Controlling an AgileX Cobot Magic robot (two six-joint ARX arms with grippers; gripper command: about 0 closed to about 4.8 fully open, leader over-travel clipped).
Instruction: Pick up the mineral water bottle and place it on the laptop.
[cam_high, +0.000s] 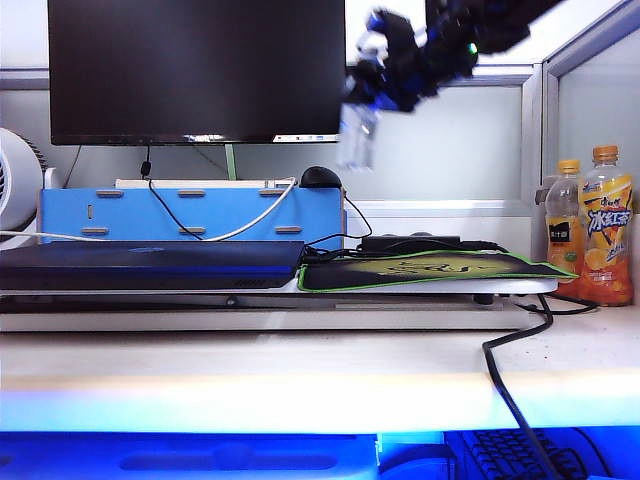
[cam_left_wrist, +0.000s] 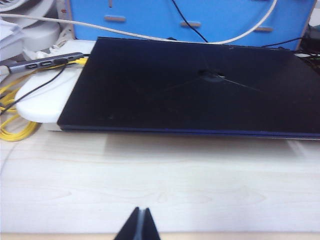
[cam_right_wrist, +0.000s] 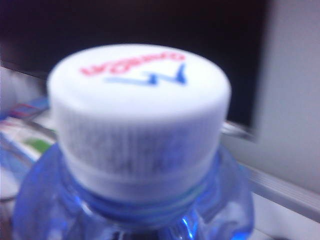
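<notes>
Pale tabletop (cam_high: 300, 375) fills the front of the exterior view, with a black cable (cam_high: 510, 385) trailing over its edge. Behind it a flat dark laptop (cam_high: 150, 265) lies closed on the left, and a black mouse pad (cam_high: 430, 270) with a green edge lies just beside it on the right. Two juice bottles (cam_high: 590, 235) with orange caps stand at the far right. A blue stand (cam_high: 190, 212) and a large black monitor (cam_high: 195, 70) sit at the back. High above the mouse pad, the right gripper (cam_high: 375, 85) holds the mineral water bottle (cam_high: 357, 135) in the air, the bottle hanging blurred below it, well apart from the laptop.

From the left wrist view, the left gripper (cam_left_wrist: 139, 226) shows as two dark tips at the frame edge, its jaws pressed together over bare tabletop. The laptop's (cam_left_wrist: 195, 90) glossy lid lies ahead of it, with nothing on it. A white cable (cam_left_wrist: 150, 36) runs behind the laptop, and yellow cable (cam_left_wrist: 15, 130) coils to one side.

From the right wrist view, the bottle's white cap (cam_right_wrist: 140, 110) fills the frame, with red and blue print on top and clear bluish plastic shoulders below. The right jaws themselves are out of this frame; the exterior view shows them pinching the bottle near its top.
</notes>
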